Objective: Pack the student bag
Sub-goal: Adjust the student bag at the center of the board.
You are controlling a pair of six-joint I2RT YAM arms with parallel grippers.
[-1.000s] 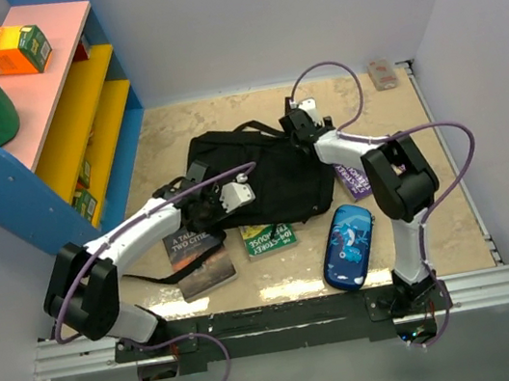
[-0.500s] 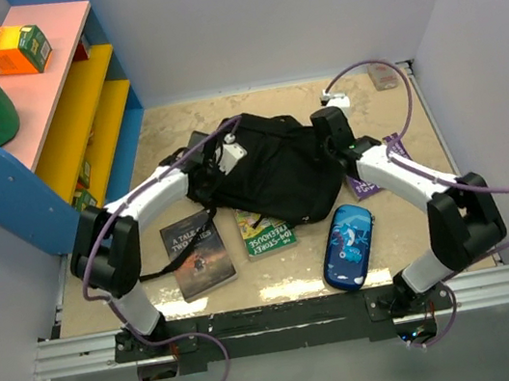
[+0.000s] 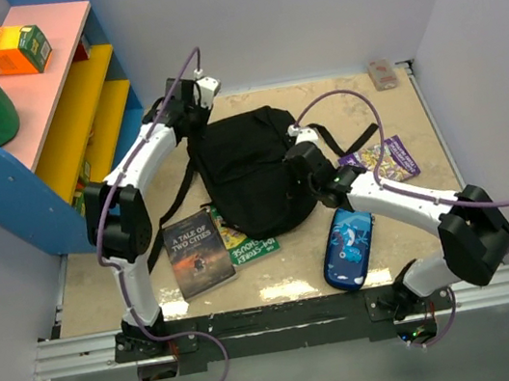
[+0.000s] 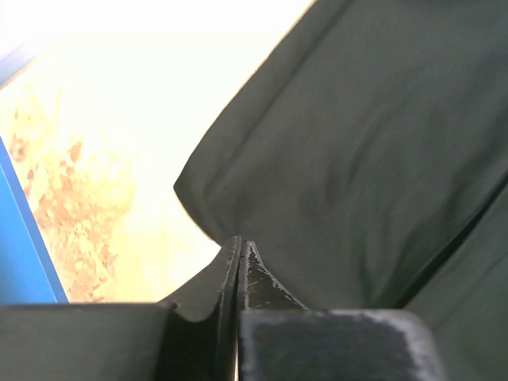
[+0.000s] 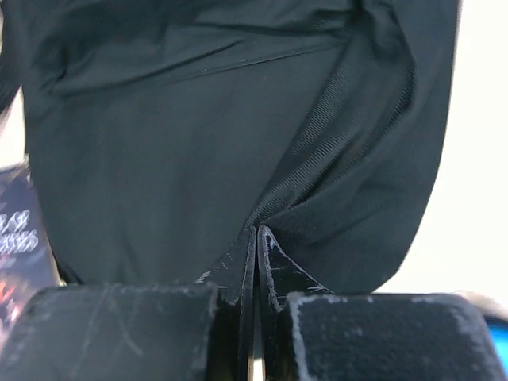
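Top view, student bag (image 3: 250,176): mid-bench (image 3: 419,124), to the right of the blue shelf unit (image 3: 1,194); black cloth slumped between both arms.
Top view, left tool (image 3: 192,121): at the bag corner nearest the shelf unit.
Top view, right tool (image 3: 301,165): at the bag edge facing away from the shelf unit.
Left wrist, left tool (image 4: 240,262): fingers pressed together, pinching a fold of bag cloth (image 4: 365,159).
Right wrist, right tool (image 5: 255,254): clamped on a ribbed fold of the bag (image 5: 175,159).
Handling: likely soft, light and shapeless. It would sag, and a thin pinch may slip, so thicker stitched edges look like firmer holds.
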